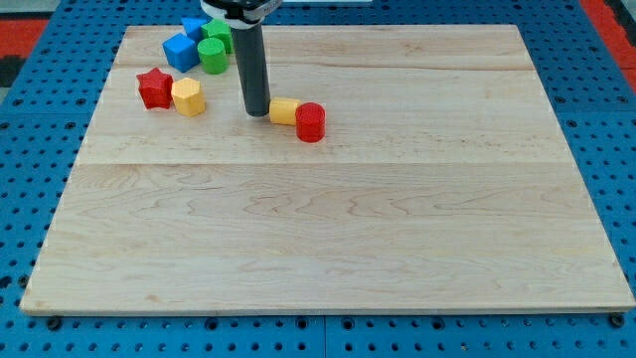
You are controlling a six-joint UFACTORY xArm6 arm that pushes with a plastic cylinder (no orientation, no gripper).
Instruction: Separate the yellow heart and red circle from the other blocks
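The yellow heart [284, 111] lies in the upper middle of the wooden board, touching the red circle [310, 121] on its right. My tip [256, 112] stands just left of the yellow heart, close to or touching it. A red star [154, 88] and a yellow hexagon-like block [188, 96] sit together at the upper left. Further up, a blue block [181, 51], a second blue block [196, 26], a green circle [212, 56] and a second green block [220, 36] form a cluster, partly behind the rod.
The wooden board [328, 239] lies on a blue pegboard table [30, 129]. The rod's body [250, 65] rises from the tip to the view's top edge.
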